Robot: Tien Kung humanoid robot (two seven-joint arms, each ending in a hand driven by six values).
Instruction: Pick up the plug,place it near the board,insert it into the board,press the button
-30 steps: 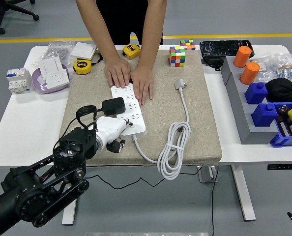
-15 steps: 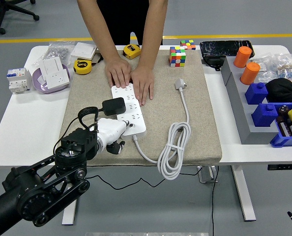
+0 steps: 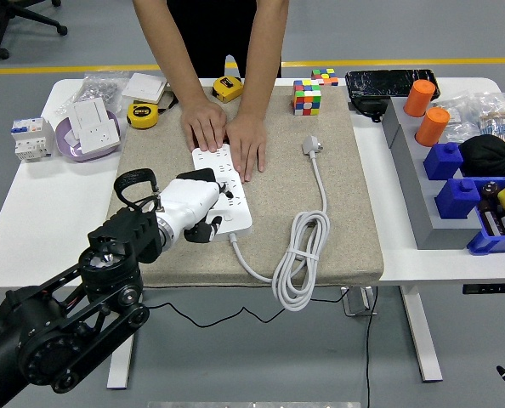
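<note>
We find our left hand (image 3: 193,212) lying over the near end of the white power strip (image 3: 227,191), its black fingers (image 3: 203,228) curled down at the strip's left edge; we cannot tell whether they pinch anything or merely press. The black plug (image 3: 197,176) shows only as a dark sliver just past the hand at twelve o'clock, seated on the strip's left side, so we judge the picking up, placing and inserting to be done or nearly so. What looks left is the button, which we cannot make out; we suppose it sits at the near end by the cord exit, under or beside our fingers. At the strip's far end a person's two hands (image 3: 227,134) lie flat, fingers together, holding it steady on the beige mat (image 3: 346,195). The strip's own white cable (image 3: 302,268) runs off at four o'clock into a loose coil, its plug head lying free at two o'clock. Our right arm is out of view but for a fingertip at the lower right edge. Pressing should call for a firm downward push without dragging the strip sideways.
</note>
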